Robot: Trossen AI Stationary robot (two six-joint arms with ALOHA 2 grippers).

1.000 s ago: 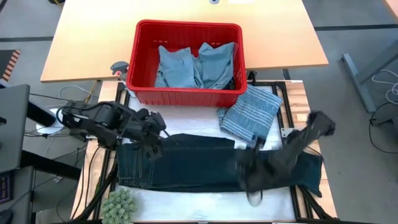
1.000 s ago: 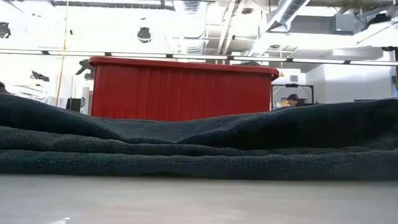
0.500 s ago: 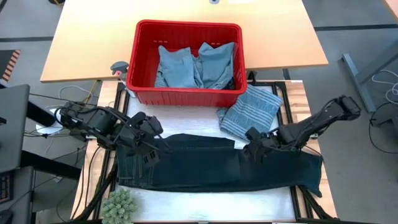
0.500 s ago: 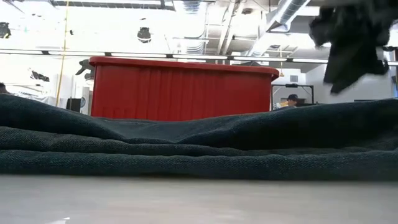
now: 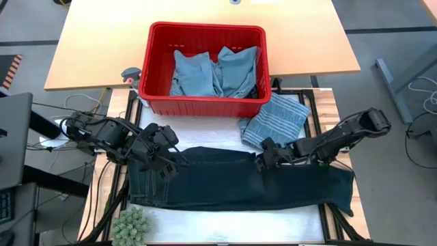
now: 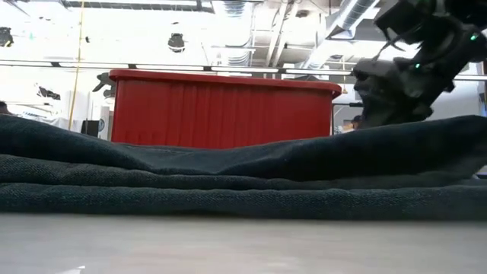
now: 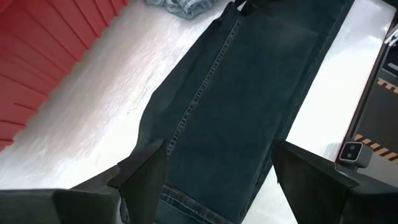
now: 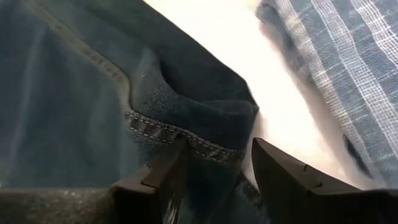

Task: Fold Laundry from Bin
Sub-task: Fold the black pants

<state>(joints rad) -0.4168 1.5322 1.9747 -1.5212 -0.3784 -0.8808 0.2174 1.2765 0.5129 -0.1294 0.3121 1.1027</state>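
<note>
From above, my left jaws [image 5: 179,158] stand wide apart over one end of the dark jeans [image 5: 232,181] spread on the tabletop [image 5: 205,126], and my right jaws [image 5: 261,158] sit at the far edge near the middle; more laundry waits in the red bin [image 5: 158,96], and the striped cloth [image 5: 276,123] lies just beside. From my right wrist, those jaws straddle a stitched fold of denim, parted, not clamped. I judge I am mid-fold: next I must pinch that edge without catching the striped cloth.

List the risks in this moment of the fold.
1. The right gripper, jaws apart at the folded edge of the dark navy denim garment, may pinch only one layer and undo the fold.
2. The grey-blue striped folded cloth lies close beside it and could get dragged.
3. The left gripper, open over the denim, may let that end slide.
</note>
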